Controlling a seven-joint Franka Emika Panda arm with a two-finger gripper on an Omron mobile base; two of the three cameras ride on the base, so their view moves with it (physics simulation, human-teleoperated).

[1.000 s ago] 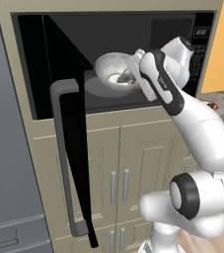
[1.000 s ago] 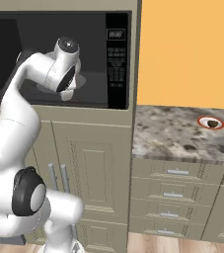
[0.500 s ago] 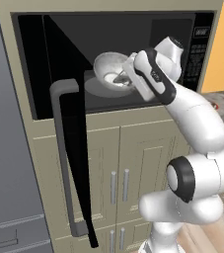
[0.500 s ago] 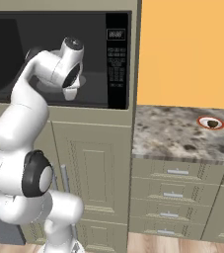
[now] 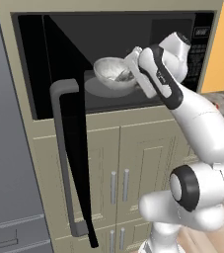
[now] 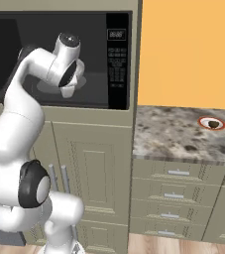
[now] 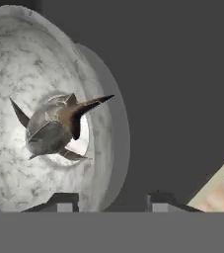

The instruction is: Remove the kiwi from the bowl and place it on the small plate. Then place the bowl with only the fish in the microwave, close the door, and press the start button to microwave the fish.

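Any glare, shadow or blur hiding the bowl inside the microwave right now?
Left base view: pale translucent bowl reads clearly against the black microwave cavity, no glare. Hand view: grey fish sharp, bowl evenly lit. Right base view: the white arm blocks the bowl.

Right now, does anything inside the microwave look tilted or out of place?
The bowl inside the microwave sits tilted, one side higher, not flat on the turntable. The fish is still inside it. The fingers straddle its rim.

Marbled, stone-like bowl [image 7: 15,74]; glossy black door [image 5: 79,148]; speckled granite-look counter [image 6: 178,134].
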